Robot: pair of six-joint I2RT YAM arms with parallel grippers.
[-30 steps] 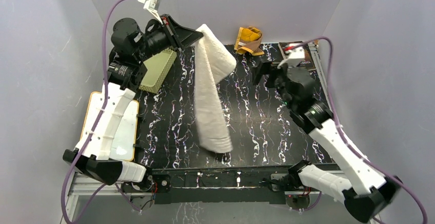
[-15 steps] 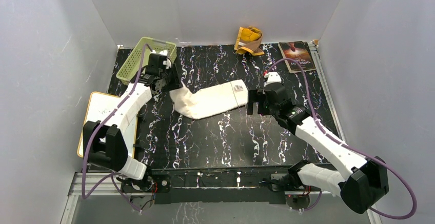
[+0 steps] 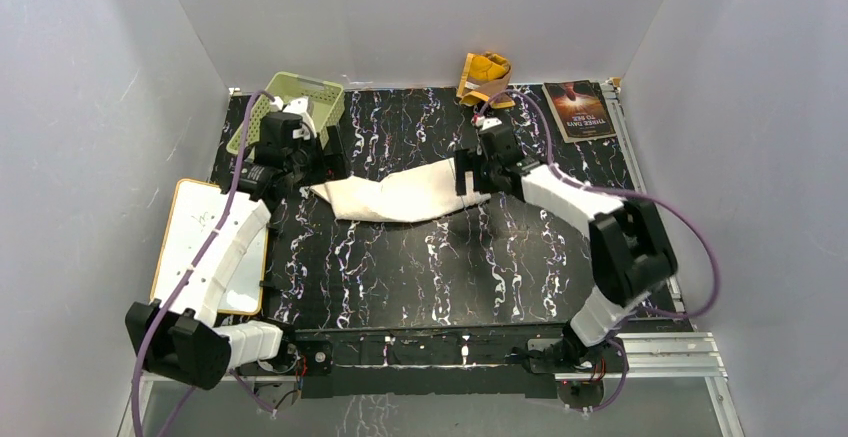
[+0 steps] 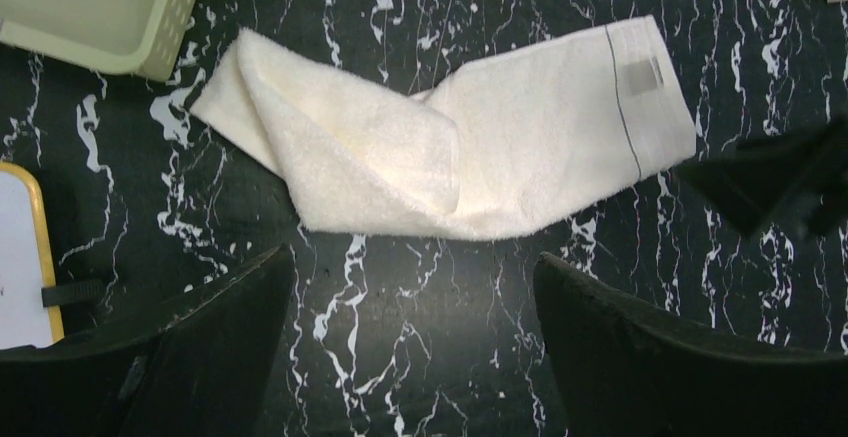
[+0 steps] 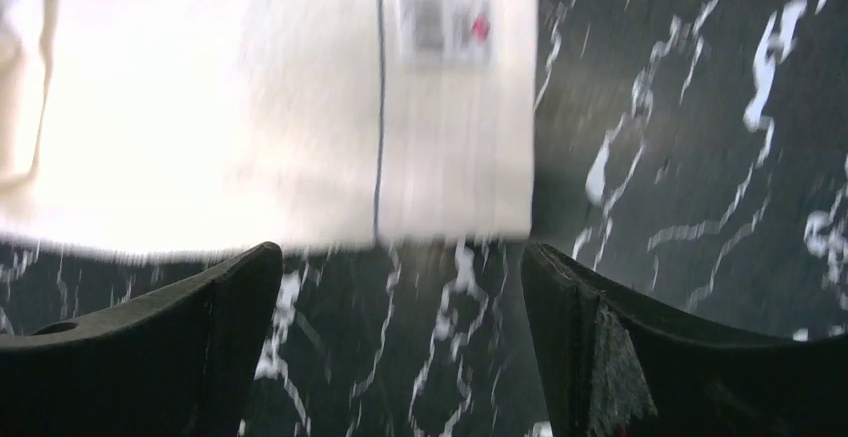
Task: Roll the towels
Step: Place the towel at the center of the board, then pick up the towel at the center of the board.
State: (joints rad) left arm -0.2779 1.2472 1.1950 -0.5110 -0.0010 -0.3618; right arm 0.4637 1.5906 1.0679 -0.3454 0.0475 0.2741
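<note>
- Left claw (image 4: 412, 262) and right claw (image 5: 400, 249) are being held open, empty.
- Cream towel (image 4: 520, 147) is lying half-folded on the counter (image 4: 420, 357) between them.
- Doubled end should be flattened before rolling.

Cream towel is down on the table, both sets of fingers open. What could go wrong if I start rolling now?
The cream towel lies doubled over and creased at its left end, not flat; a roll started there would likely come out lopsided.
That end sits close to the green basket; the left fingers might bump it when closing in.
The yellow towel is bunched at the back wall; grabbing it cleanly may be awkward.
</note>
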